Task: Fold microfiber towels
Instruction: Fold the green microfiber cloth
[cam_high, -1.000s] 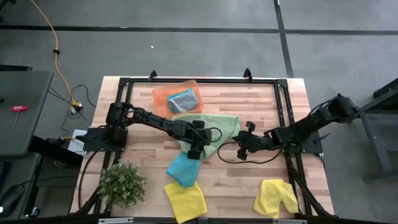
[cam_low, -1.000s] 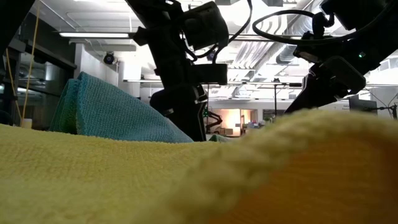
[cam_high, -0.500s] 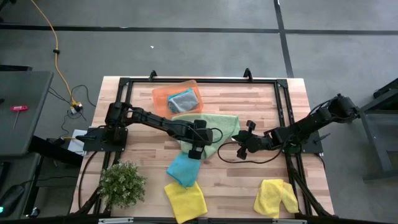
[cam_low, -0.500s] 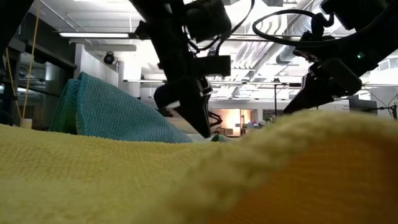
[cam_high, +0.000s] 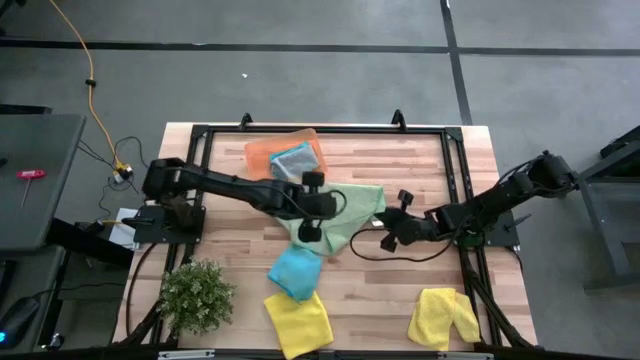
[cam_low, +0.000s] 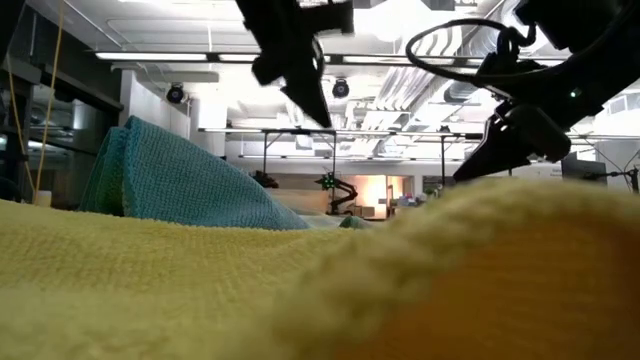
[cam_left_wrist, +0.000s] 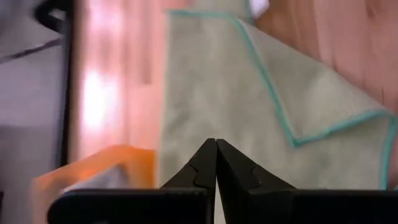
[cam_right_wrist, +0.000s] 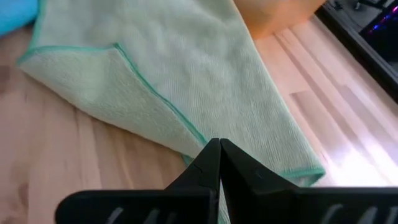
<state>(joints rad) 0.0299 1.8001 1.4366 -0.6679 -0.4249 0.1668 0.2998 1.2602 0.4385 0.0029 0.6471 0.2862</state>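
Observation:
A light green towel lies spread on the table's middle, one corner flap turned over onto it. My left gripper hangs shut above the towel's left part and holds nothing; in the left wrist view the towel lies flat below the closed tips. My right gripper is shut and low at the towel's right edge. A teal towel and two yellow towels lie nearer the front. My right gripper's shut tips stand over the green towel's hemmed edge, slanting down from the table's right. The fingers hide that spot, and I cannot tell whether they touch the cloth.
An orange tray at the back holds a grey folded towel. A small green plant stands at the front left. A dark frame rail runs around the table. In the low view a yellow towel fills the foreground.
My left gripper has shut down at the green towel, then risen well clear of the table with nothing between its fingers, tipping less steeply. The towel stays flat where it was. My right gripper has kept its place.

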